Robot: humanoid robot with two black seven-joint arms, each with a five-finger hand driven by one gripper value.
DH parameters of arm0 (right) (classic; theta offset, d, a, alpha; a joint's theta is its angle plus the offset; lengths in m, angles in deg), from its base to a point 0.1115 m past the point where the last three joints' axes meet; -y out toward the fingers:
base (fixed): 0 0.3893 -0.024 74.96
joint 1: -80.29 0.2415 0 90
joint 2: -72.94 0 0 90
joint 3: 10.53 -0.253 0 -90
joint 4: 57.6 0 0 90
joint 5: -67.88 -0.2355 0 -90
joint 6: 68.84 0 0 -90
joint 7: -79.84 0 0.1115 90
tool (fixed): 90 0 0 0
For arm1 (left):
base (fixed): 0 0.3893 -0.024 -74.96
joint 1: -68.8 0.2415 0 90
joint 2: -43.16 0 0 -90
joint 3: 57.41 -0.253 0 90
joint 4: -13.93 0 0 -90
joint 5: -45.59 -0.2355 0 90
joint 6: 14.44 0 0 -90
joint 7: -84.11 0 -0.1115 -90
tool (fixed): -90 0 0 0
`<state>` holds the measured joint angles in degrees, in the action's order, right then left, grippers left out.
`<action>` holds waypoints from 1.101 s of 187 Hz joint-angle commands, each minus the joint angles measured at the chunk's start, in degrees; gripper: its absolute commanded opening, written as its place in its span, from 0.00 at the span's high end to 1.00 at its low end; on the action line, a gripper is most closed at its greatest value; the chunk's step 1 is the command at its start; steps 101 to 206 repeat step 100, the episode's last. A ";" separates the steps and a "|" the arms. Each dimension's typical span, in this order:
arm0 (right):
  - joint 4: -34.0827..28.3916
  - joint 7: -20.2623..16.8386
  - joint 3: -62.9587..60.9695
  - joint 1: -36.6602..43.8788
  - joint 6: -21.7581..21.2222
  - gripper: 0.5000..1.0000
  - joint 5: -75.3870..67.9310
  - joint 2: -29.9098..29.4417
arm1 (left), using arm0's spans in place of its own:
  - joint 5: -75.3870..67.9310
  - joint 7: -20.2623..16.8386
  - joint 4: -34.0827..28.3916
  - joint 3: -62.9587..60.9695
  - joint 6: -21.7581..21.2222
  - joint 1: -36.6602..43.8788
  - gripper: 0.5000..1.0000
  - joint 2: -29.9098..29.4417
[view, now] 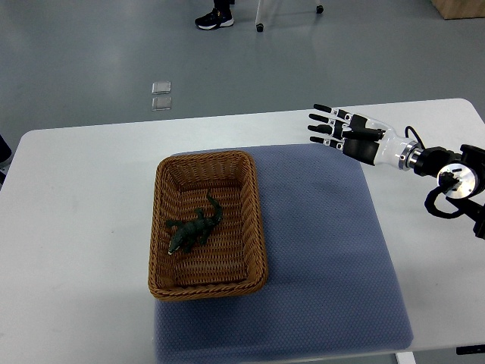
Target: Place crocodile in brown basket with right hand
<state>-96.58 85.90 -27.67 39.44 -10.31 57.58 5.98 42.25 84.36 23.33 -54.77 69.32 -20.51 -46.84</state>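
A dark green toy crocodile [195, 230] lies inside the brown wicker basket [254, 220], near its middle, head toward the lower left. My right hand [333, 127] hovers over the far right part of the table, well to the right of the basket, fingers stretched out flat and holding nothing. Its arm comes in from the right edge. The left arm does not show.
The basket stands on the left edge of a blue-grey mat [326, 250] on a white table [76, 227]. Beyond the table's far edge, a person's shoe [214, 20] and a chair's castor legs [261, 26] stand on the grey floor.
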 commanded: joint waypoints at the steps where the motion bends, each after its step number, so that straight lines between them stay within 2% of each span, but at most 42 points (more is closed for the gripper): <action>1: -0.05 -0.17 0.09 -0.02 0.18 0.14 -1.91 -0.10 | 0.00 0.01 0.00 0.00 0.00 0.01 0.00 0.00; 206: 0.13 0.44 0.01 -1.16 0.80 0.14 -1.74 -0.89 | 0.00 0.01 0.00 0.00 0.00 0.01 0.00 0.00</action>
